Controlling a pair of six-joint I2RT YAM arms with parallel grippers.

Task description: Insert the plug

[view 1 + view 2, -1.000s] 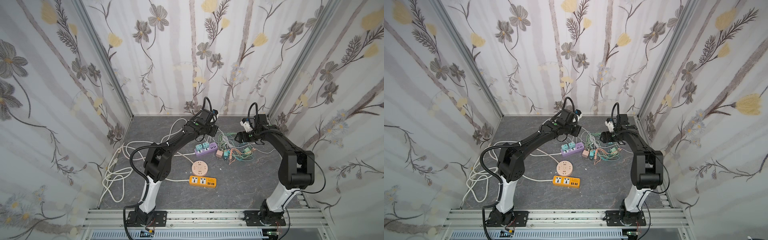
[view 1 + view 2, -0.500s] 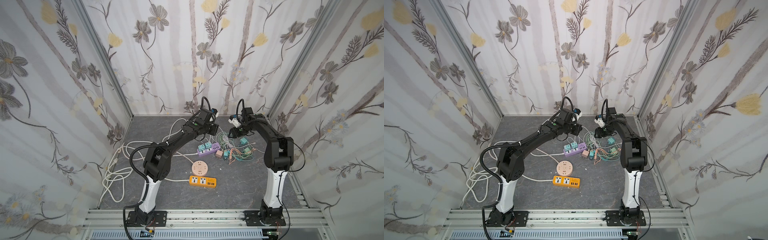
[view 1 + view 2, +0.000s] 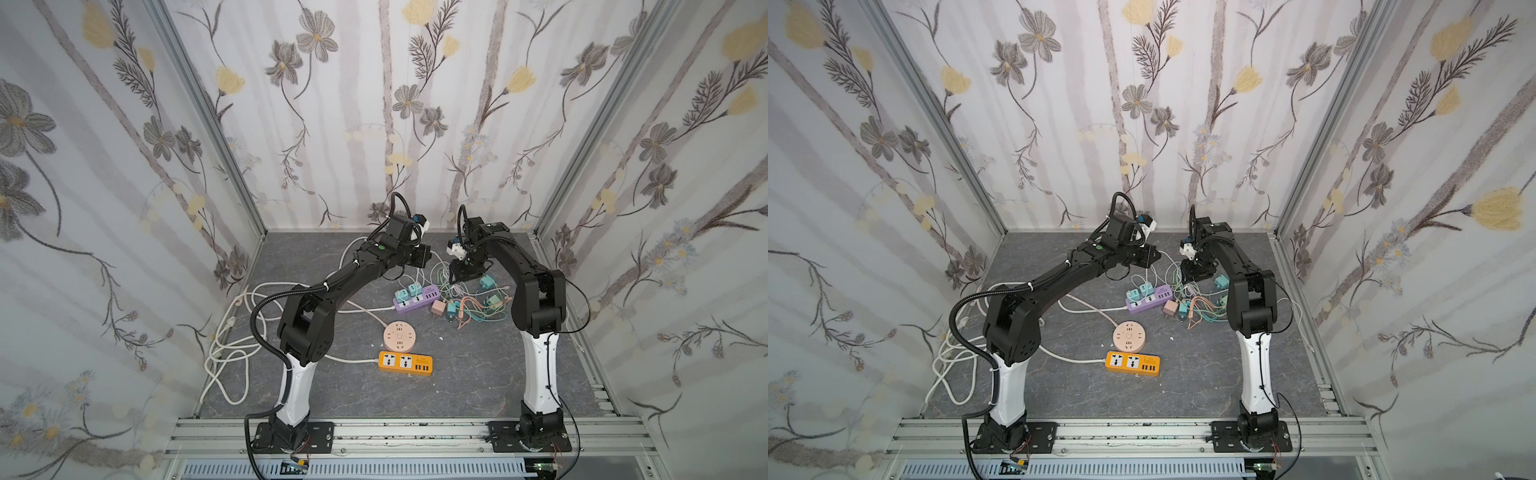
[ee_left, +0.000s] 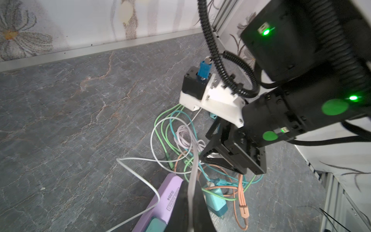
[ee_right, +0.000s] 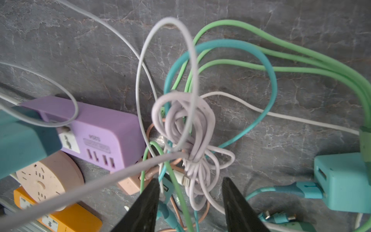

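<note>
table (image 3: 478, 374): grey, stone-patterned top; both arms are bolted at the near edge.
orange power strip (image 3: 405, 363): nearest to me, lying flat with its sockets up.
round pink socket (image 3: 400, 336): just behind the orange one.
purple power strip (image 3: 417, 300): farther back, with two teal chargers (image 3: 401, 295) plugged into its top.
cable tangle (image 3: 469, 307): right of the purple strip; green, teal and orange leads with loose chargers among them.
lilac cable (image 5: 100, 184): runs taut from a knotted bundle (image 5: 186, 124) towards the left gripper (image 4: 190, 192).
left gripper: pressed together, pinching the lilac cable over the purple strip.
plug: the held end is hidden by the fingers; a white connector tip (image 5: 184, 180) lies in the bundle.
right gripper (image 5: 190, 179): spread, straddling the bundle.
</note>
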